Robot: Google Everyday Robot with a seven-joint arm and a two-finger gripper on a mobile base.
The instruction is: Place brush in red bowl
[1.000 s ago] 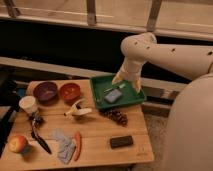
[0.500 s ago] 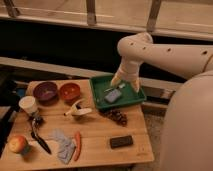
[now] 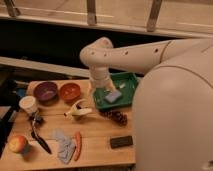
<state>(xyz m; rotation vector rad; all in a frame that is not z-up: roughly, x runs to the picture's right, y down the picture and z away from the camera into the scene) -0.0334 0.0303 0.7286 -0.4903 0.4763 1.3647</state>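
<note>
gripper [image 3: 99, 89] at green tray's [image 3: 131, 78] left edge, mostly in view below arm [image 3: 125, 52], robot body [image 3: 175, 115] cropped right

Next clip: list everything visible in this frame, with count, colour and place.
brush: 1, black, front left, between apple and cloth
red bowl: 1, orange-red, back, right of purple bowl
purple bowl: 1, dark purple, back left
white cup: 1, white, left edge, in front of purple bowl
banana: 1, yellowish, centre
apple: 1, red-yellow, front left corner
cloth: 1, grey, front, left of carrot
carrot: 1, orange, front centre
green tray: 1, green, back right
pale item: 1, bluish, in tray
dark clump: 1, brown, in front of tray
black block: 1, black, front right
table: 1, wooden
gripper: 1, white arm, at tray's left edge
</note>
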